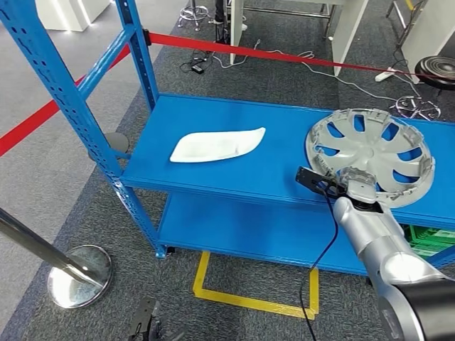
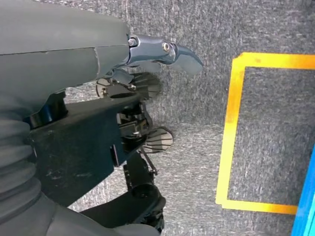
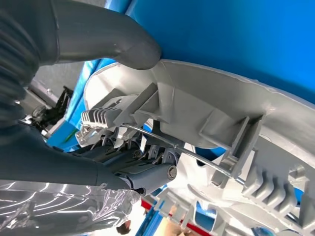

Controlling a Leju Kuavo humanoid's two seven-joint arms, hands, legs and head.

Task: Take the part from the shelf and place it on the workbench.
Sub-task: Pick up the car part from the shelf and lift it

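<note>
On the blue shelf, toward its right end, lies the silver wheel cover, flat on the top board with its ribbed back facing up. The right robot hand has reached its near rim. In the right wrist view the thick grey thumb lies over the rim's outer edge while the darker fingers sit against the ribs and clips on the other side, so the rim looks pinched between them; I judge the grip closed on the wheel cover, though how firm it is cannot be told. The cover appears to rest on the board, not yet lifted.

Farther left on the same board lies a long white panel, well apart from the hand and untouched. The task names only "the part", and the hand's position suggests the wheel cover is the one being taken.

The left robot hand hangs by the robot's side over the grey carpet, near a yellow floor marking; its fingers are spread and it holds nothing.

So the step in hand is the pick-up. The next move calls for lifting the cover off the board, keeping it level since it is wide and held at one edge, then drawing it back past the shelf's front lip before turning toward the workbench.
</note>
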